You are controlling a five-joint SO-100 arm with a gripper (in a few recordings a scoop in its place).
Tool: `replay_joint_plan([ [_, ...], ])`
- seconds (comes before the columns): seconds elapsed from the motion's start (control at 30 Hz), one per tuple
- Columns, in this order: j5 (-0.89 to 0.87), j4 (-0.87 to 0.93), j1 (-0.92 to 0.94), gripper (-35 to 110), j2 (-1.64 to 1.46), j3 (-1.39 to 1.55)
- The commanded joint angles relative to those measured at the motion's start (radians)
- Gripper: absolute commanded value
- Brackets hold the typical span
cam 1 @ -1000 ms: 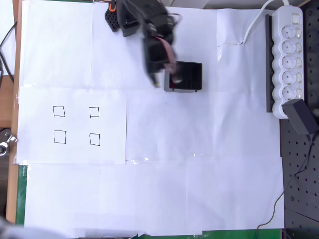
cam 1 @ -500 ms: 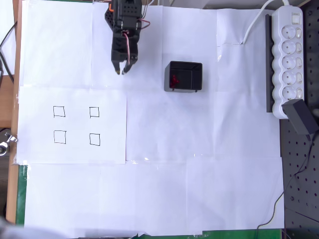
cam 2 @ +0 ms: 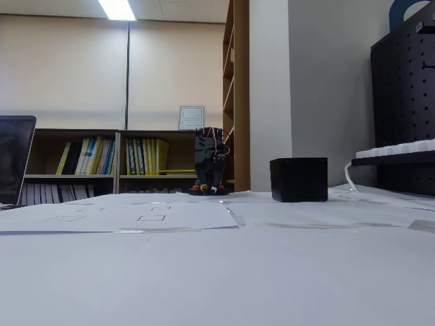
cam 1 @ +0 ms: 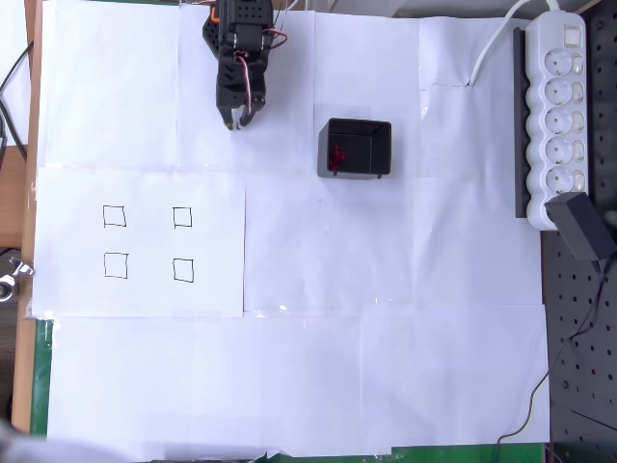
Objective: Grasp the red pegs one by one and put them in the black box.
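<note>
The black box (cam 1: 355, 148) stands on the white paper right of the arm; in the fixed view the black box (cam 2: 298, 179) is a dark block, its inside hidden. Red pegs (cam 1: 336, 154) lie clustered at the box's left inner side. My gripper (cam 1: 234, 122) hangs folded close to the arm's base at the top of the overhead view, well left of the box. Its fingers are together with nothing between them. In the fixed view the folded arm (cam 2: 209, 163) stands at the far end of the table.
Several hand-drawn black squares (cam 1: 115, 216) sit unoccupied on the paper sheet at left. A white power strip (cam 1: 559, 106) and a black adapter (cam 1: 581, 225) lie along the right edge. White paper (cam 1: 386, 318) covers the table.
The arm swung left from over the black box and drew back toward its base. The gripper's fingers, apart half a second ago, have come together.
</note>
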State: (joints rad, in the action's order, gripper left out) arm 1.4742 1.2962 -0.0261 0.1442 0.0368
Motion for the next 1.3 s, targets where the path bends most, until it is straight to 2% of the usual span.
replay_joint_plan([
  [0.0,0.052,0.049,-0.014,0,0.029,-0.011],
  [1.27,0.078,0.052,-0.014,0,0.031,-0.011],
])
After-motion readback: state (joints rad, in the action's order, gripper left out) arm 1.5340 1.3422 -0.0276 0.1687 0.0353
